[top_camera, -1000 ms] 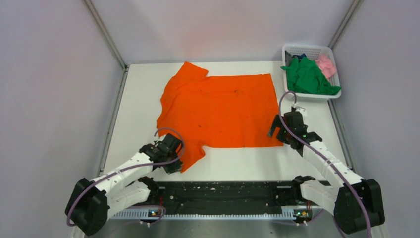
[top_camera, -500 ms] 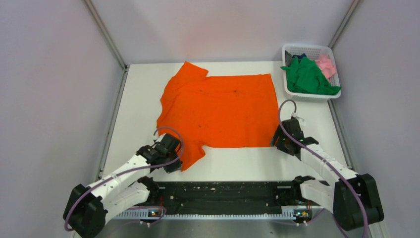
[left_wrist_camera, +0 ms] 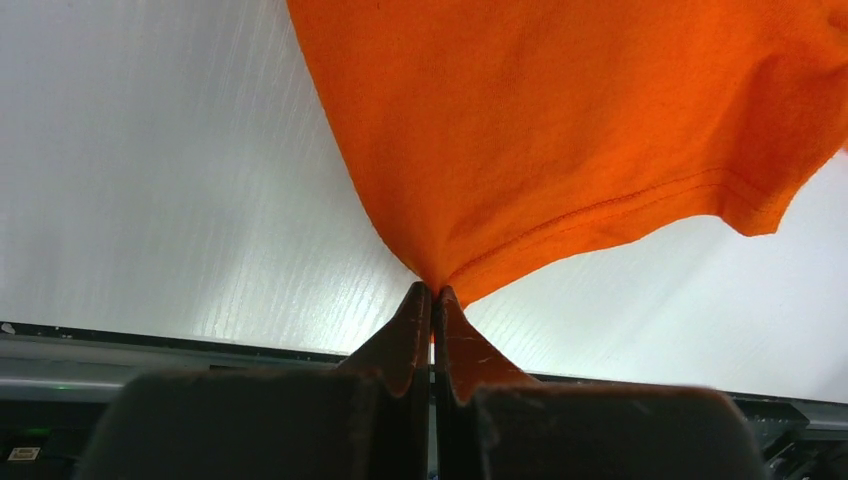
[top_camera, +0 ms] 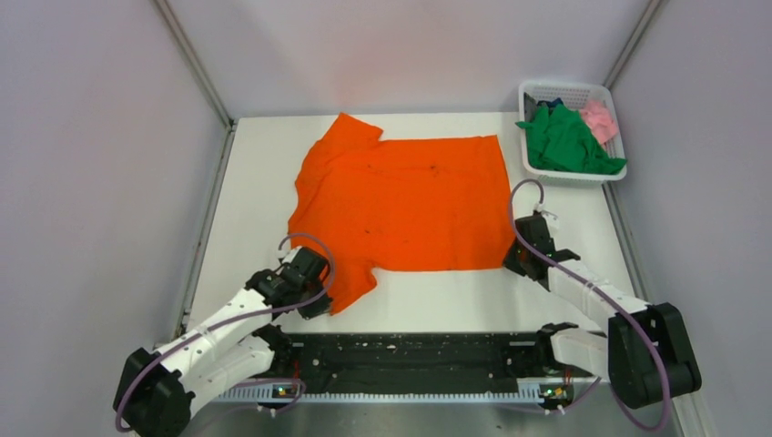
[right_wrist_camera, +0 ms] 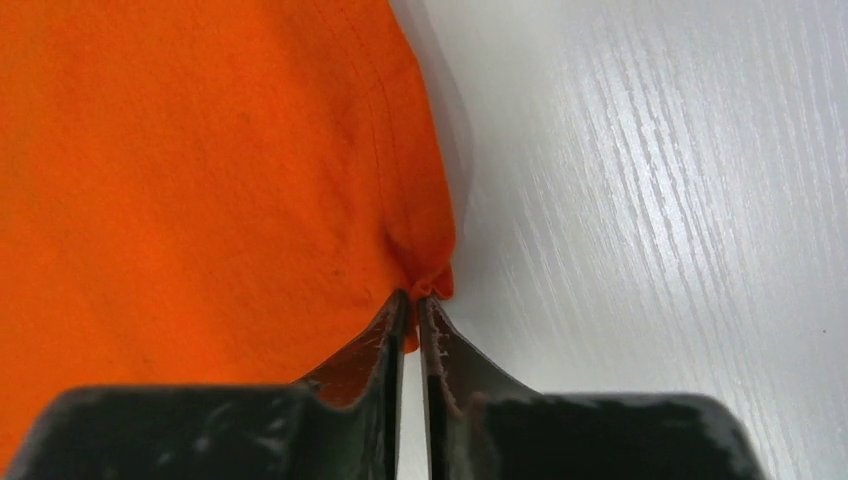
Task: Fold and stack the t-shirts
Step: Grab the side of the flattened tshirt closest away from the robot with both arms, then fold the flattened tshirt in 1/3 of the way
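Near edge: black rail (top_camera: 410, 355) w/ both arm bases bolted at its ends.

L arm reaches fwd. Left gripper (left_wrist_camera: 433, 290) is clenched on the orange t-shirt (top_camera: 401, 200): jaws pressed together, pinching the tip of the near sleeve, where the stitched hem runs into the fingertips. Cloth puckers to a point at the jaws and fans out from there over the white table (top_camera: 255, 182).

R arm reaches fwd too. Right gripper (right_wrist_camera: 413, 297) is also clamped on the orange shirt, at its near-right corner. Only a thin slit shows between the jaws, w/ a small bunch of hem nipped in it. Bare tabletop lies just to the right of the grip.

Mid table: the orange shirt spreads wide and mostly flat, neck end to the left, bottom hem to the right, 2nd sleeve at the far-left corner. A few faint dark specks on the fabric.

Far right corner: white lattice basket (top_camera: 564, 86), well apart from the orange shirt. Inside, the green t-shirt (top_camera: 564, 141) is heaped and crumpled, spilling over the near rim. The pink t-shirt (top_camera: 599, 118) is bunched beside it against the right wall. A dark blue scrap (top_camera: 552, 103) peeks out behind the green; can't tell what it is.
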